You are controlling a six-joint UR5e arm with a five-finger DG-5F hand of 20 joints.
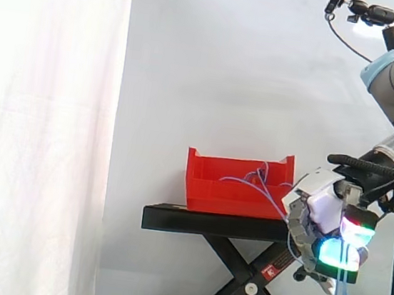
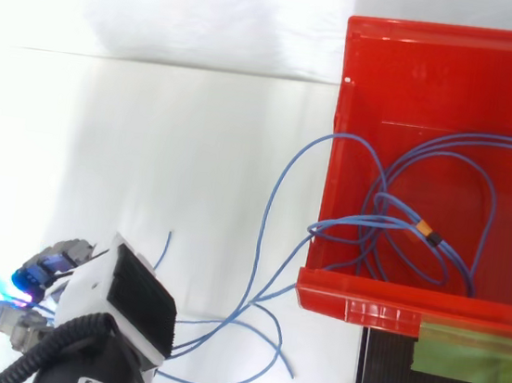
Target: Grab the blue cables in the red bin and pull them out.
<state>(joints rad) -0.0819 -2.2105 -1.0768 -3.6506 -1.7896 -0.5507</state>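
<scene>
Blue cables partly out, the hand gripping them beside the bin.

The black stand (image 1: 209,223) lifts the red bin (image 1: 238,196) to the arm's working height. We see the hand (image 1: 325,224) just off the bin's side and below its rim, fingers curled tight round the blue cables (image 2: 279,190). The strands trail over the bin wall to the hand, and loose ends dangle beneath it. Several loops lie coiled inside the bin, one with a small orange tag (image 2: 429,236), so we judge the pull unfinished.
</scene>
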